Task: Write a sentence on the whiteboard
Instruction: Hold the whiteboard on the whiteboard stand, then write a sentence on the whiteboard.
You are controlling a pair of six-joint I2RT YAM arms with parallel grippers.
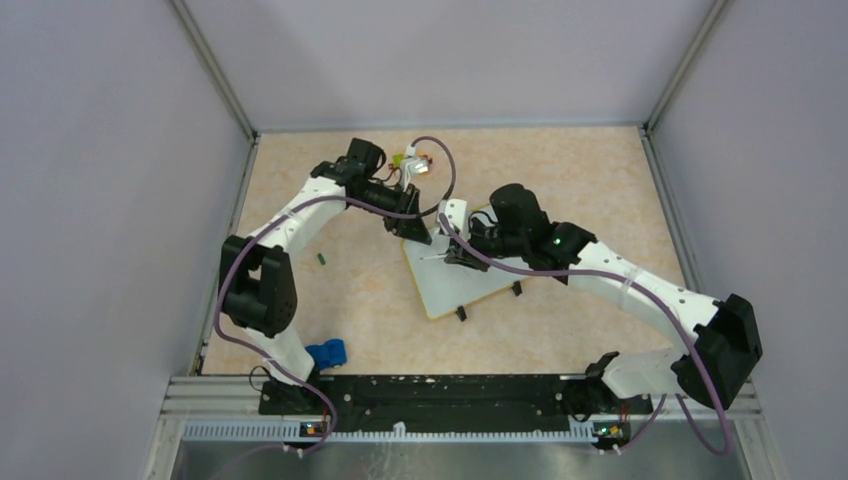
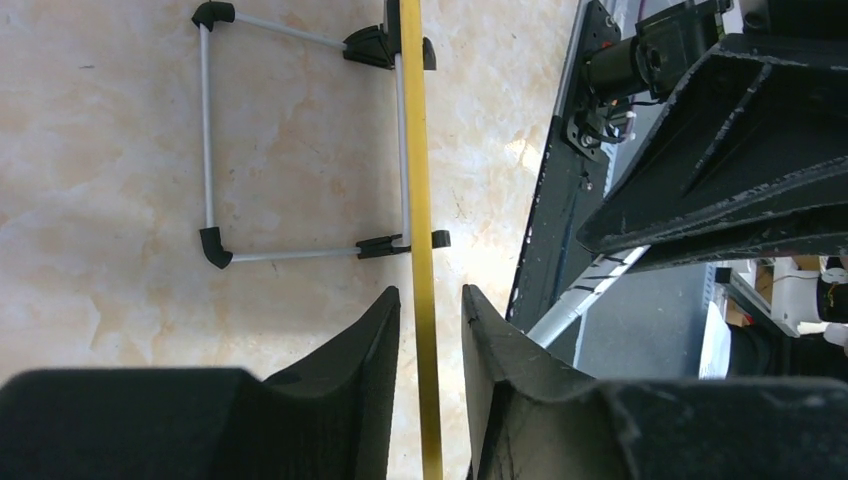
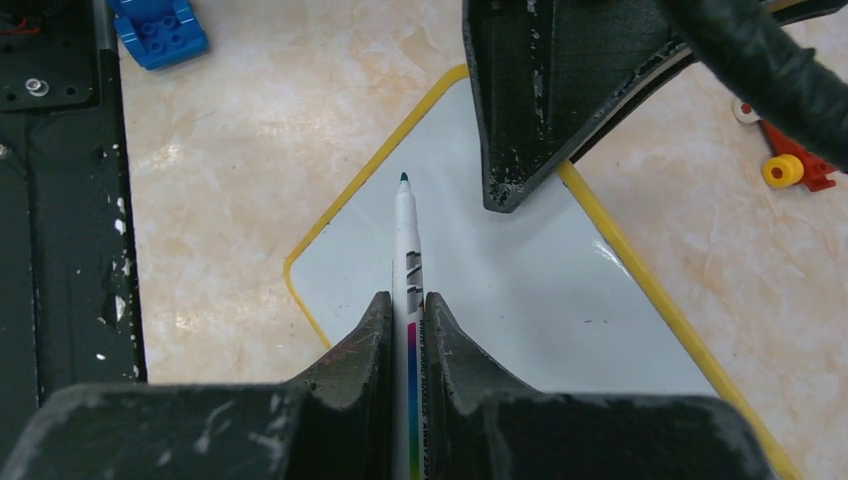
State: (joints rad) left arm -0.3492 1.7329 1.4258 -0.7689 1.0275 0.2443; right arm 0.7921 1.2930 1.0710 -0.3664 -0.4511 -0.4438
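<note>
The counter (image 1: 560, 170) is a pale marbled slab walled in on the left, right and far sides, with a black rail (image 1: 440, 395) along its near edge. The left half and the near strip in front of the rail lie mostly bare.

The whiteboard (image 1: 470, 280) sits near the middle of the counter, turned at an angle so that one rounded corner points toward the rail. Its two black feet (image 1: 461, 313) stick out along the near edge. All four edges stand well apart from the walls.

The left claw (image 2: 430, 295) is at the board's far left corner. Its two fingers (image 2: 375, 335) straddle the yellow rim, which the wrist camera sees edge-on. A narrow gap shows on each side, so the claw is slightly open and not clamped on the rim.

The right claw (image 3: 405, 300) hangs over the board's far half, closed tight on a white marker (image 3: 407, 230). The green tip points at the corner where the left claw stands, over the white face, just inside the rim. I cannot tell whether the tip touches the board.

A blue block (image 1: 327, 353) lies by the left arm's base, close to the rail. A small red and yellow toy (image 3: 790, 168) lies past the board's far edge. A tiny dark green piece (image 1: 322, 258) lies alone on the left.
</note>
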